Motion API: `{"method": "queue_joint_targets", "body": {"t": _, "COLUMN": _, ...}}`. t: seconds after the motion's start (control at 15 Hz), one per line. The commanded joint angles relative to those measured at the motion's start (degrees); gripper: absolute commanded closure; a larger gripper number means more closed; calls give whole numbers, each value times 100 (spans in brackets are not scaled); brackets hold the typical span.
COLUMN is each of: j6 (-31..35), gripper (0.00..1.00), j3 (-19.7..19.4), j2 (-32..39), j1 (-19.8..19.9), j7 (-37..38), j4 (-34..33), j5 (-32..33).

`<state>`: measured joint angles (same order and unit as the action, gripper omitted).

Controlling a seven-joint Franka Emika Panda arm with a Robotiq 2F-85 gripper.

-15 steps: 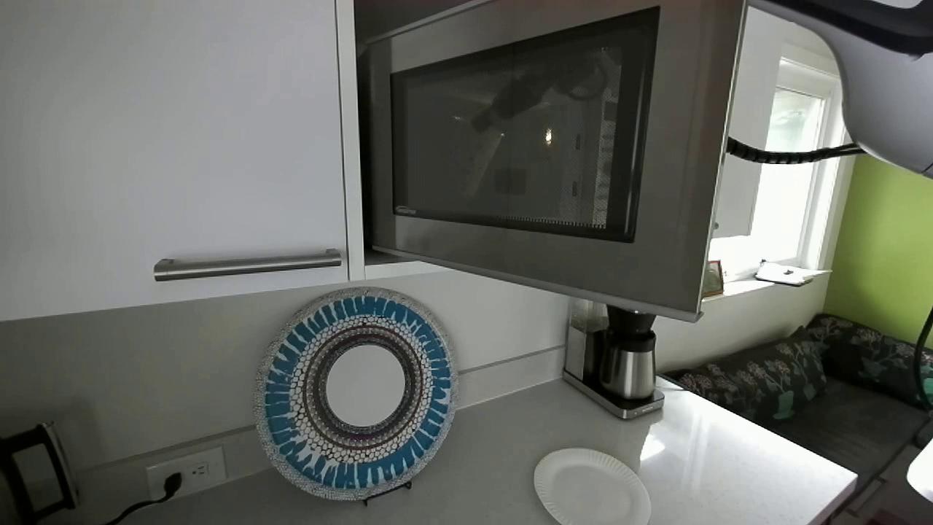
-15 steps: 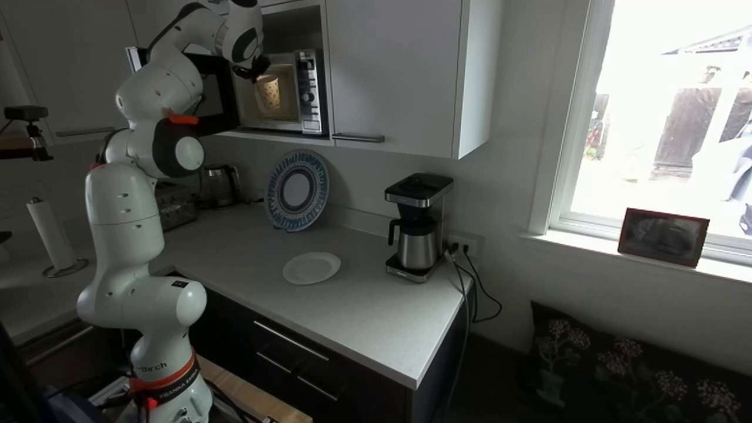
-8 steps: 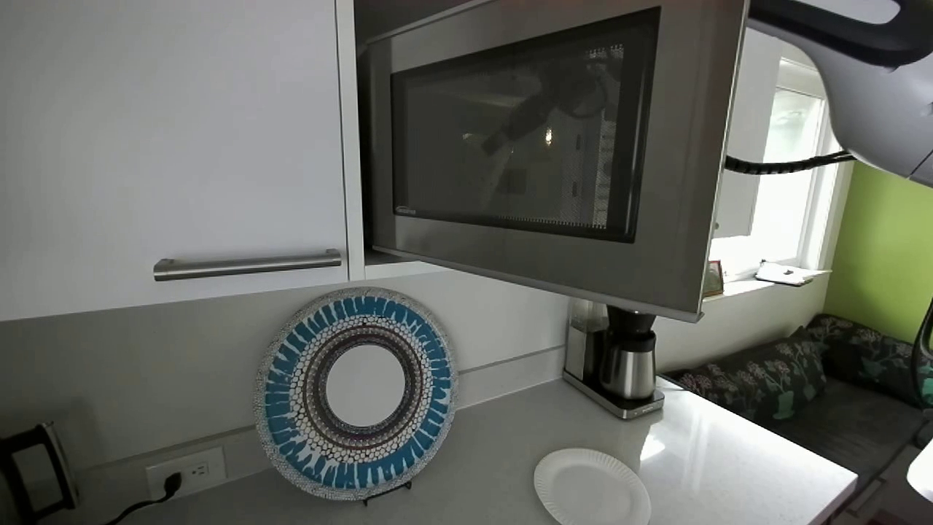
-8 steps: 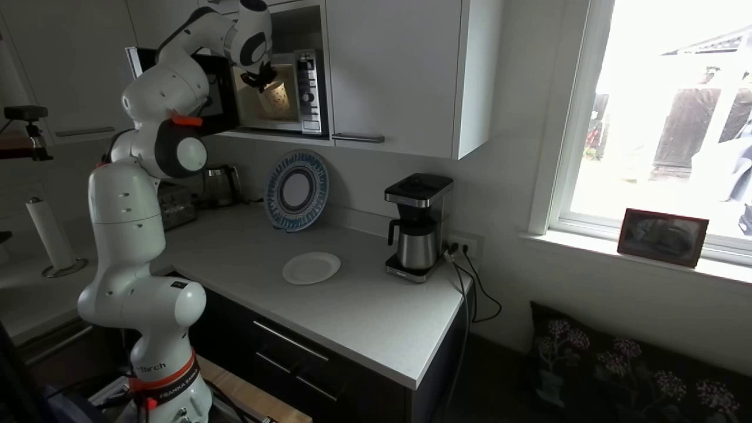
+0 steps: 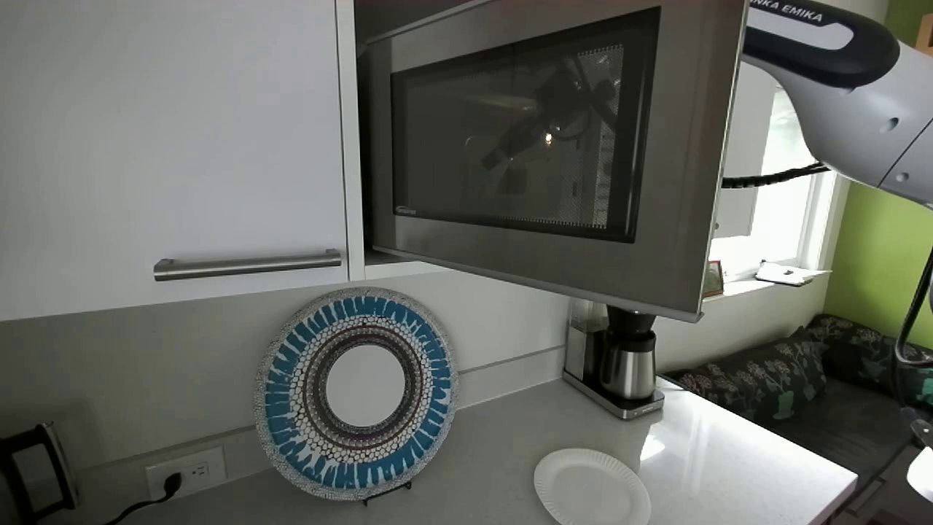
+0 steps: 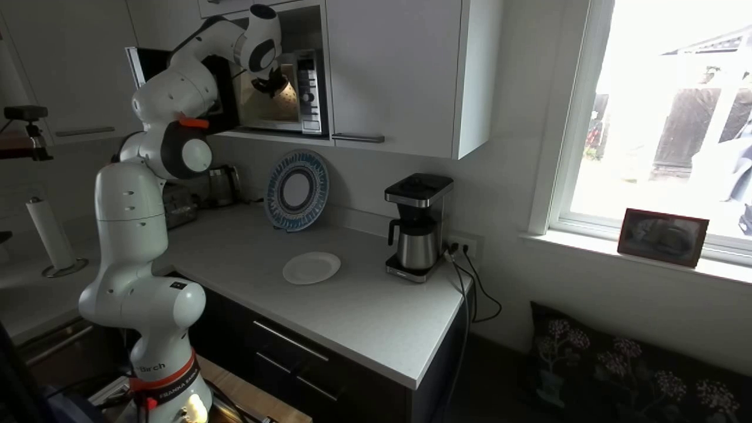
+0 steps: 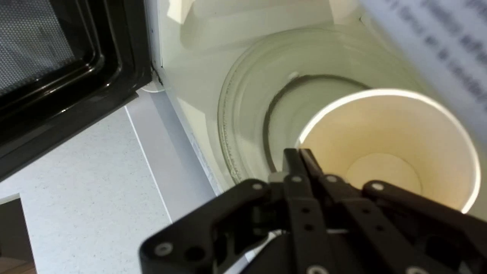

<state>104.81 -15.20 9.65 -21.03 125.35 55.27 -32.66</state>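
we see a black two-finger gripper [image 7: 299, 153], tips pinching a tapered, spotted cream cup [image 7: 392, 140] by its rim, in the open silver microwave [image 6: 273, 125], nearer the control panel [image 6: 308, 88] edge than before

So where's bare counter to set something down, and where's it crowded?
Bare counter lies between the white plate, coffee maker and front corner; more between that plate and the blue-patterned disc. Crowded: the microwave opening, where the gripper holds the cup.

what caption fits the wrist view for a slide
Gripper holding a cup by the rim, with the glass turntable of an open microwave behind it.
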Motion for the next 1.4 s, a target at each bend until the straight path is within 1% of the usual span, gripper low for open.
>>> {"method": "queue_joint_targets", "body": {"t": 0.0, "j6": 234, "gripper": 99, "j3": 18, "j2": 66, "j1": -19, "j7": 286, "j4": -185, "j5": -116}}
{"method": "queue_joint_targets", "body": {"t": 0.2, "j6": 566, "gripper": 99, "j3": 14, "j2": 72, "j1": -37, "j7": 697, "j4": -223, "j5": -152}}
{"method": "queue_joint_targets", "body": {"t": 0.4, "j6": 617, "gripper": 99, "j3": 11, "j2": 99, "j1": -53, "j7": 1124, "j4": -217, "j5": -108}}
{"method": "queue_joint_targets", "body": {"t": 0.6, "j6": 699, "gripper": 99, "j3": 19, "j2": 129, "j1": -62, "j7": 1324, "j4": -235, "j5": -97}}
{"method": "queue_joint_targets", "body": {"t": 0.67, "j6": 728, "gripper": 98, "j3": 27, "j2": 134, "j1": -68, "j7": 1284, "j4": -237, "j5": -83}}
{"method": "queue_joint_targets", "body": {"t": 0.73, "j6": 764, "gripper": 94, "j3": 27, "j2": 136, "j1": -82, "j7": 1203, "j4": -234, "j5": -16}}
{"method": "queue_joint_targets", "body": {"t": 0.8, "j6": 782, "gripper": 97, "j3": 37, "j2": 132, "j1": -78, "j7": 1010, "j4": -221, "j5": -4}}
{"method": "queue_joint_targets", "body": {"t": 0.93, "j6": 766, "gripper": 100, "j3": 43, "j2": 128, "j1": -66, "j7": 848, "j4": -207, "j5": -16}}
{"method": "queue_joint_targets", "body": {"t": 1.0, "j6": 748, "gripper": 95, "j3": 43, "j2": 125, "j1": -53, "j7": 787, "j4": -199, "j5": -42}}
{"method": "queue_joint_targets", "body": {"t": 1.07, "j6": 756, "gripper": 88, "j3": 38, "j2": 124, "j1": -45, "j7": 723, "j4": -193, "j5": -44}}
{"method": "queue_joint_targets", "body": {"t": 1.13, "j6": 769, "gripper": 91, "j3": 30, "j2": 128, "j1": -42, "j7": 676, "j4": -195, "j5": -27}}
{"method": "queue_joint_targets", "body": {"t": 1.27, "j6": 770, "gripper": 90, "j3": 27, "j2": 134, "j1": -37, "j7": 549, "j4": -195, "j5": -20}}
{"method": "queue_joint_targets", "body": {"t": 1.33, "j6": 775, "gripper": 92, "j3": 27, "j2": 136, "j1": -36, "j7": 479, "j4": -194, "j5": -15}}
